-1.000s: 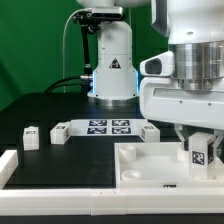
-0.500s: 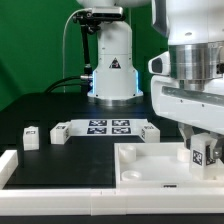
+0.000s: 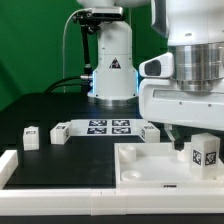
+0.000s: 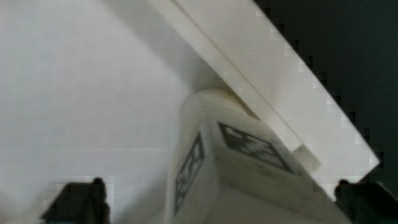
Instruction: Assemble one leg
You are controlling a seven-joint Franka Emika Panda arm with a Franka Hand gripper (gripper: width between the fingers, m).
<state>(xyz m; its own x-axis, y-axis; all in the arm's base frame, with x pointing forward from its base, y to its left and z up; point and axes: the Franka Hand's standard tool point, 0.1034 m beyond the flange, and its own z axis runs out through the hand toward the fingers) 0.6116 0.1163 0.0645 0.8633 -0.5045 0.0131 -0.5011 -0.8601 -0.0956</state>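
Robotics lab setup. A white robot arm base [image 3: 112, 60] is sitting at the back with a warning-triangle sticker on it, cables trailing off beside it. A green backdrop [image 3: 35, 40] is hanging behind. A black tabletop [image 3: 60, 110] is carrying the marker board [image 3: 108, 127] with its fiducial tags, and small tagged white parts [image 3: 31, 137] are standing near it. No household furnishings are showing.

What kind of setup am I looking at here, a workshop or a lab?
Most likely a robotics lab bench: a black table before a green backdrop, a marker board with printed tags, and tagged white furniture parts such as the leg under the gripper.
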